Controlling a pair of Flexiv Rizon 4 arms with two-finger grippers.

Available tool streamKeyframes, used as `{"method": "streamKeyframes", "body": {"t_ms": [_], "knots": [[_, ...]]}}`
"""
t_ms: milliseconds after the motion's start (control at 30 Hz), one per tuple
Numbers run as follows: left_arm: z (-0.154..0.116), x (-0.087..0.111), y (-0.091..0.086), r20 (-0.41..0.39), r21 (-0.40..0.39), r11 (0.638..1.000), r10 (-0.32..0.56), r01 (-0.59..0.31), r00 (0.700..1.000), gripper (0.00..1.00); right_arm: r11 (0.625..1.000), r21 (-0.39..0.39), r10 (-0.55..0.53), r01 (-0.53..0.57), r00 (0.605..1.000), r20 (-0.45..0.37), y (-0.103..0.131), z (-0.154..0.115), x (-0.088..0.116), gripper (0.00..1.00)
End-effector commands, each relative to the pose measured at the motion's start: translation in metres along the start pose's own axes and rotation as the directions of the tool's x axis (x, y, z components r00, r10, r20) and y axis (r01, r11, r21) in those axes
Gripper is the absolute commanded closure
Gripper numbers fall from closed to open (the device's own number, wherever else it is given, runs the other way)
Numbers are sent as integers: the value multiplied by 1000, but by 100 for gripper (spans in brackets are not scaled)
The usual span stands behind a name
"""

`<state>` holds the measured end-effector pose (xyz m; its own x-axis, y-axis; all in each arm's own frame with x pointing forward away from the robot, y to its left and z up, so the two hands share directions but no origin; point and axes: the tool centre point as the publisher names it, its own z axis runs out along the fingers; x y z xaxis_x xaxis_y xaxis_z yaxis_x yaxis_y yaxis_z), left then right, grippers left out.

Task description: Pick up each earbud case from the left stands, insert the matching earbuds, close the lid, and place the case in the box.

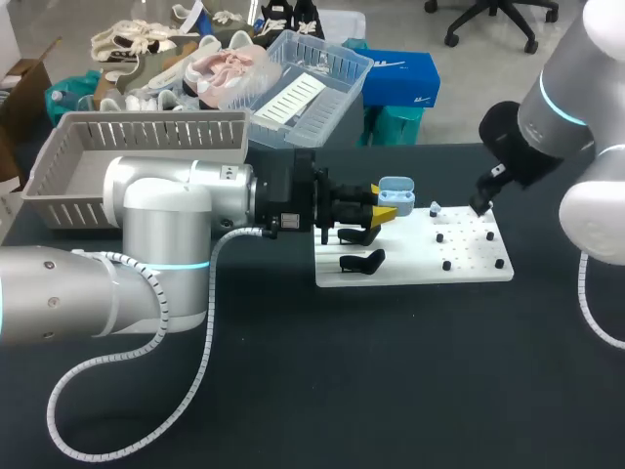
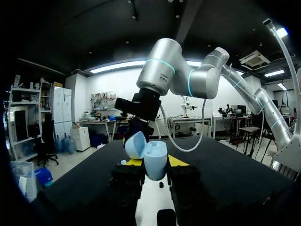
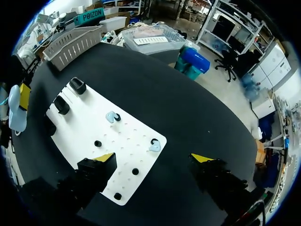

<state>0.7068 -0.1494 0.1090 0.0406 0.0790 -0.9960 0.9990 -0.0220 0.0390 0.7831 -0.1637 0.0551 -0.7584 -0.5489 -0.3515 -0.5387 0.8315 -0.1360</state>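
Black table point(image 1: 391, 371), white board point(image 1: 415, 266), seemingly pegged

Surface point(image 1: 391, 371): black, matt, cloth-like, no glare. Board point(image 1: 420, 269): white hard plastic, smooth, faint sheen. Stands point(image 1: 363, 261): black plastic, matt. Case point(image 2: 155, 160): pale blue plastic, smooth, soft satin gloss. Earbuds point(image 3: 112, 116): same pale blue, a little shinier. Left arm point(image 1: 166, 210): silver-grey shell, smooth satin, metal-looking, bright highlights. Left gripper point(image 1: 386, 210): matt black body, opaque yellow tips. Cable point(image 1: 208, 337): white ribbed plastic conduit. Basket point(image 1: 146, 132): grey slatted plastic, dull.
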Motion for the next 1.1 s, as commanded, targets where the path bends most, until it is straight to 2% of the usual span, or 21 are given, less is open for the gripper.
{"method": "streamKeyframes", "body": {"t_ms": [33,167,233,300,367,433,533,633,1100], "knots": [[0,1,0,2,-1,1000,1,-1,1000,100,1000,-18,-8,7,999,-36,-3,11,-7,0],[0,1,0,2,-1,1000,1,-1,1000,100,1000,-17,-14,13,999,-45,-7,16,-6,0],[0,1,0,2,-1,1000,1,-1,1000,100,1000,-18,-18,17,999,-50,-8,17,-5,11],[0,1,0,2,-1,1000,1,-1,1000,100,1000,-17,-19,18,998,-52,-9,19,-4,14],[0,1,0,2,-1,1000,1,-1,1000,100,1000,-16,-21,20,998,-55,-10,20,-4,22],[0,1,0,2,-1,1000,1,-1,1000,100,1000,-14,-20,20,998,-55,-10,21,-4,24],[0,1,0,2,-1,1000,1,-1,1000,100,1000,-15,-24,23,998,-59,-9,24,-4,41],[0,1,0,2,-1,1000,1,-1,1000,100,999,-16,-29,29,997,-65,-9,26,-3,51],[0,1,0,2,-1,1000,1,-1,1000,100,999,-20,-37,35,995,-88,-9,34,-3,57]]}}
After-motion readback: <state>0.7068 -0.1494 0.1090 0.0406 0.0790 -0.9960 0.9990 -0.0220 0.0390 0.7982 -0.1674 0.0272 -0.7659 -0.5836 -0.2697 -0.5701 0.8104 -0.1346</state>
